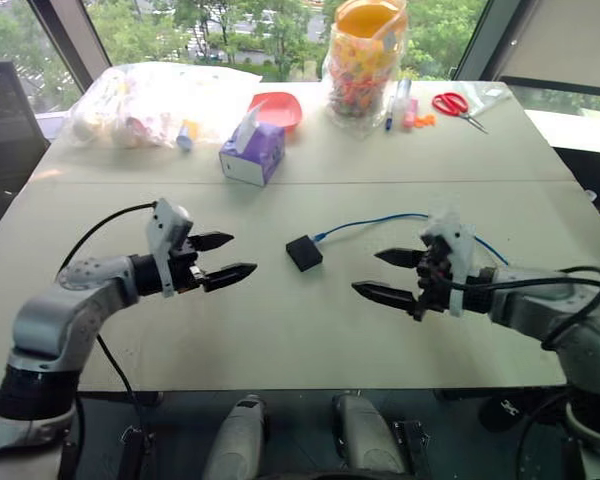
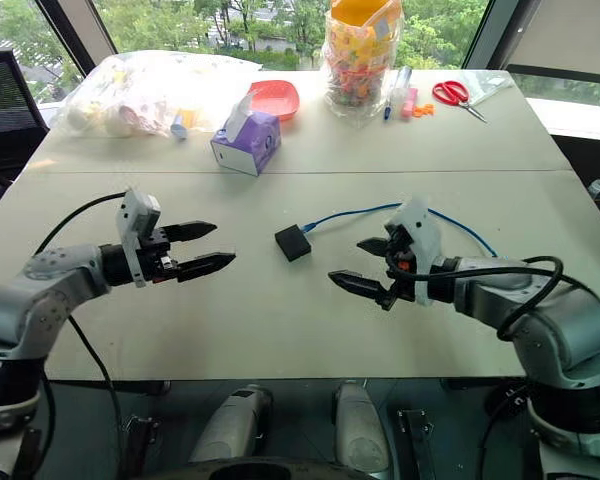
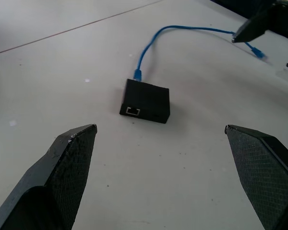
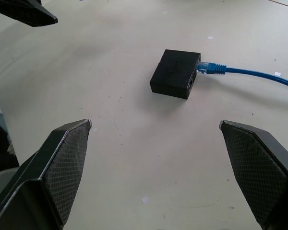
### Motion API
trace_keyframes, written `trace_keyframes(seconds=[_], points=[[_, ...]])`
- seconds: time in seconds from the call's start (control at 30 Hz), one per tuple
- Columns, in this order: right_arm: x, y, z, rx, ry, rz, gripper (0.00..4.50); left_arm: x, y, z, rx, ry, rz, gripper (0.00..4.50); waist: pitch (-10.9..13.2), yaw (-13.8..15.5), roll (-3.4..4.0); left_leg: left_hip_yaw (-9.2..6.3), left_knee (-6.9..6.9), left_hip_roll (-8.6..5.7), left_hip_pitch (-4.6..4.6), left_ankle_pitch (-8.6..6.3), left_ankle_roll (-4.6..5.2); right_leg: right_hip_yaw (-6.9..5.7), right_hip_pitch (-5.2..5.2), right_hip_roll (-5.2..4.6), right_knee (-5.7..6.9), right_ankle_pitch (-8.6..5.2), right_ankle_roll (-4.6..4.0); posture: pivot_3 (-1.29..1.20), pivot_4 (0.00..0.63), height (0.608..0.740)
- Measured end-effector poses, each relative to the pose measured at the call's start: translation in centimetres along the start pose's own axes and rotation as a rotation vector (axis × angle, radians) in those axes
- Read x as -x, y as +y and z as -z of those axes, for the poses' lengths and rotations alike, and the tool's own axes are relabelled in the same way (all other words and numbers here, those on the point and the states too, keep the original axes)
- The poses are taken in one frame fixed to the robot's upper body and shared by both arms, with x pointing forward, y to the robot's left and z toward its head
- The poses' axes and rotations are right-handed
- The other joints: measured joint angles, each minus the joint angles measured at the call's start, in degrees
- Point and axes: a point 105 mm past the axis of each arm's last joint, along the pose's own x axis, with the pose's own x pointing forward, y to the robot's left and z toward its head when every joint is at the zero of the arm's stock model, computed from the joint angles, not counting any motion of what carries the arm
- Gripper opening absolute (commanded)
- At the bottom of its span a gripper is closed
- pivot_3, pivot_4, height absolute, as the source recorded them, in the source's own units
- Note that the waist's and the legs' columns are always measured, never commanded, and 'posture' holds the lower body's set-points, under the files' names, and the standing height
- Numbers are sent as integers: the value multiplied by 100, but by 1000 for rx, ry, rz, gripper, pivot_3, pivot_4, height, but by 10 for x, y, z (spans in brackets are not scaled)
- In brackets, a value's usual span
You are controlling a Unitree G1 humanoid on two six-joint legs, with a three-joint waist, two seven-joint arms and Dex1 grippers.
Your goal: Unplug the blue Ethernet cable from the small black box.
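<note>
While the blue Ethernet cable [image 4: 240, 72] sits plugged into the small black box [image 4: 175, 73], we see both pincers spread wide — empty. The left pincer [image 1: 226, 257] and right pincer [image 1: 382, 274] flank the box on the counter [image 1: 280, 330].

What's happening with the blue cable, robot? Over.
Both grippers, left and right, fingers open, holding nothing. Blue Ethernet cable plugged into small black box on the table between them. Nothing in the way. Over.

small black box [image 1: 304, 253] on table [image 1: 280, 330], cable [image 1: 380, 220] plugged in its right.
</note>
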Motion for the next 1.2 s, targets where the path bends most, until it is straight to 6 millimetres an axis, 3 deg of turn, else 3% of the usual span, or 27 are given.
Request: trace_keyframes(seconds=[0.23,0.43,0.87,1.03,1.2], points=[[0,4,-14,50,-10,-31,4500,3,-5,3,24,13,43,4485,0,8,0,0,1,0,-4,-2,3,1,-4,-1,1,0,2,0,150,740],[-4,7,-12,53,7,-56,4500,5,-5,1,34,17,39,4485,1,10,-1,0,1,0,-5,-2,3,1,-5,-1,1,0,2,0,150,740],[1,-10,-13,133,67,-44,4500,4,-2,-14,-7,4,54,4485,1,-2,-1,3,2,0,-4,-1,3,1,-6,-1,3,1,3,0,150,740],[-5,-15,-16,196,88,-52,4500,1,6,-14,-16,8,42,4485,1,-4,-2,4,4,0,-4,-1,2,2,-5,-1,3,1,3,0,150,740],[-19,-35,-23,288,121,-20,4500,-6,5,-11,-21,11,60,4485,2,-32,-2,5,3,0,-3,-1,2,2,-7,-1,4,2,3,0,150,740]])
